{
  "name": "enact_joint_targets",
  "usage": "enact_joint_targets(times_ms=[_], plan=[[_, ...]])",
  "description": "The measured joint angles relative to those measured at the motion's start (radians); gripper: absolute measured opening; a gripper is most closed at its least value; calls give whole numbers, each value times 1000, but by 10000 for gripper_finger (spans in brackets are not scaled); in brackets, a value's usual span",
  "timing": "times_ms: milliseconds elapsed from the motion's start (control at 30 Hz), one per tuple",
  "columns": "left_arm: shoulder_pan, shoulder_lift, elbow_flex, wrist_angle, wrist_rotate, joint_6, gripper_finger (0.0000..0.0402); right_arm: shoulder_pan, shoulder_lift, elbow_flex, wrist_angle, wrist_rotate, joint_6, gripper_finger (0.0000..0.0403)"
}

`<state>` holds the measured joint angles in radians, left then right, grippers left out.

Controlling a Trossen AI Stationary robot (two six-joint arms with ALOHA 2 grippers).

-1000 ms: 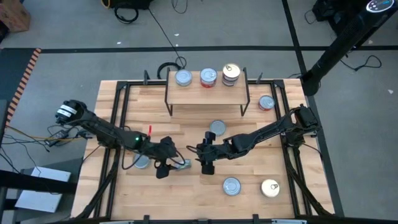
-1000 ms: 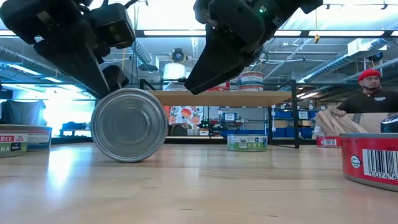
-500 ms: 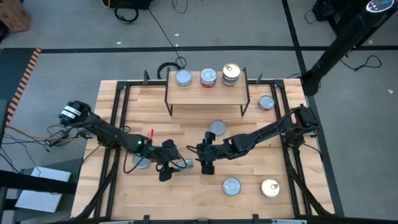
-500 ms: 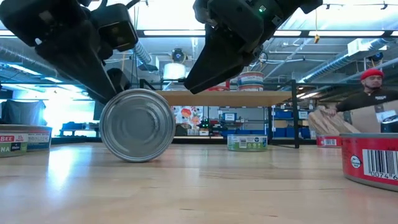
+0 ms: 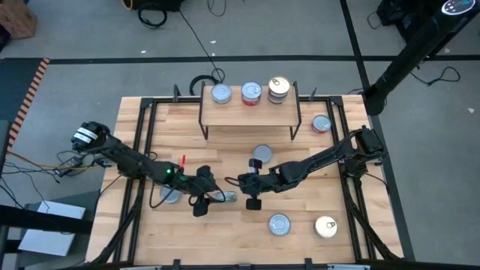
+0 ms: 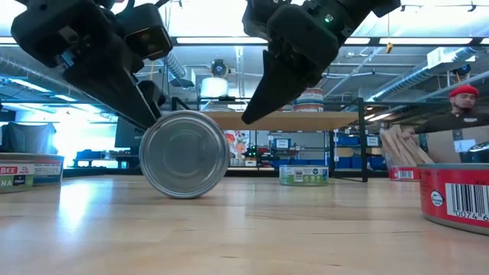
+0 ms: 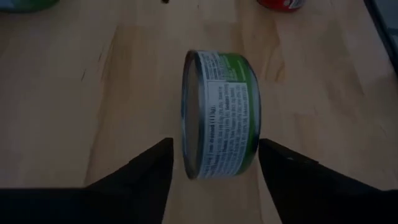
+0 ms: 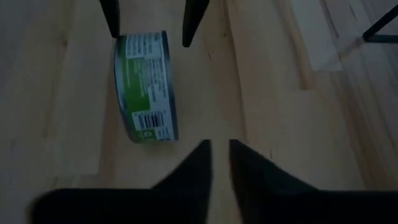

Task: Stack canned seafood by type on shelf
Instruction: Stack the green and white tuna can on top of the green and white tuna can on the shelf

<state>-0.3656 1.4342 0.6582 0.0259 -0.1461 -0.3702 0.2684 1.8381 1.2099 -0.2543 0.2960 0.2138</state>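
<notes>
A green-labelled tin [image 7: 221, 115] stands on its rim on the table [image 5: 225, 196], near the middle. My left gripper [image 7: 214, 149] is open, with one finger beside each flat face of the tin. My right gripper [image 8: 219, 149] hangs shut and holds nothing, just right of the tin [image 8: 144, 87] and above the table [image 6: 248, 118]. The shelf [image 5: 250, 114] stands at the far edge. On it are a silver tin [image 5: 221, 94], a red-labelled one [image 5: 251, 93] and a gold-topped stack [image 5: 278, 88]. My left gripper comes at the tin slanting down from the table's left. Its fingers [image 7: 155, 168] flank the tin's two flat faces [image 7: 193, 124]. I cannot tell whether either finger touches it. The tin stands on its rim on the table.
Loose tins lie flat on the table: silver [image 5: 262, 154], red [image 5: 321, 124], silver [image 5: 279, 223], gold [image 5: 325, 226], and one under my left arm [image 5: 171, 195]. A person [image 6: 458, 114] stands beyond the table's right side.
The tin has rolled on its rim a little toward the table's right, toward my right gripper. My left gripper has followed it the same way, staying open. My right gripper has shut in place.
</notes>
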Motion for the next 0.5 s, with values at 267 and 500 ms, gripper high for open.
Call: enact_joint_targets(times_ms=[267,500], plan=[[20,0,0,59,32,40,220,0,9,0,53,-89,-13,31],[19,8,0,61,44,27,238,0,10,-22,99,-167,-8,8]])
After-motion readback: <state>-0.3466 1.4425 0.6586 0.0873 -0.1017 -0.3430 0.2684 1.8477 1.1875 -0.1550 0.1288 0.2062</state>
